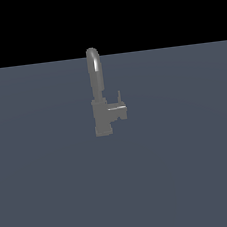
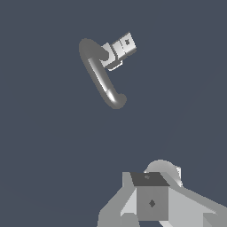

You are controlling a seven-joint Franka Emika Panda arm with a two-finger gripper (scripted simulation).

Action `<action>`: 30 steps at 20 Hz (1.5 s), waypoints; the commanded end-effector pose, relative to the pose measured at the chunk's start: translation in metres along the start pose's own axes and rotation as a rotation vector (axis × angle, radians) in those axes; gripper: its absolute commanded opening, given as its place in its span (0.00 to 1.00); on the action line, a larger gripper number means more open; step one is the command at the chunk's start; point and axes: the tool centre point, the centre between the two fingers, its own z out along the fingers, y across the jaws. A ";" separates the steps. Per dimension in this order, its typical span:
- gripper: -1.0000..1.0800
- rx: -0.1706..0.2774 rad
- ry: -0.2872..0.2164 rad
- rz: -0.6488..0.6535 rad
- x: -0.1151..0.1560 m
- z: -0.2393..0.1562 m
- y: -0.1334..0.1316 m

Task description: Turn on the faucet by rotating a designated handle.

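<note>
The grey faucet (image 1: pixel 101 114) stands upright on the dark floor, its arched spout rising from a blocky base. The handle (image 1: pixel 118 107) is a short stub sticking out toward the exterior view's right, with a thin rod pointing up at its end. In the wrist view I look down on the faucet (image 2: pixel 103 79), and the handle (image 2: pixel 121 47) shows as a pale ribbed block beside the spout's foot. My gripper (image 2: pixel 150 191) is well apart from the faucet and touches nothing. Its fingers look pressed together with no gap. The exterior view does not show the gripper.
A flat blue-grey floor (image 1: pixel 192 166) stretches all round the faucet, with a black background behind it. A rounded grey part of the arm (image 2: pixel 162 168) shows just behind the fingers.
</note>
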 end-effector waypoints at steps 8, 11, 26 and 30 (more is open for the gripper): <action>0.00 0.119 -0.152 0.123 0.058 0.016 -0.006; 0.00 0.157 -0.201 0.162 0.076 0.023 -0.007; 0.00 0.365 -0.465 0.370 0.165 0.074 -0.005; 0.00 0.425 -0.542 0.431 0.188 0.093 -0.004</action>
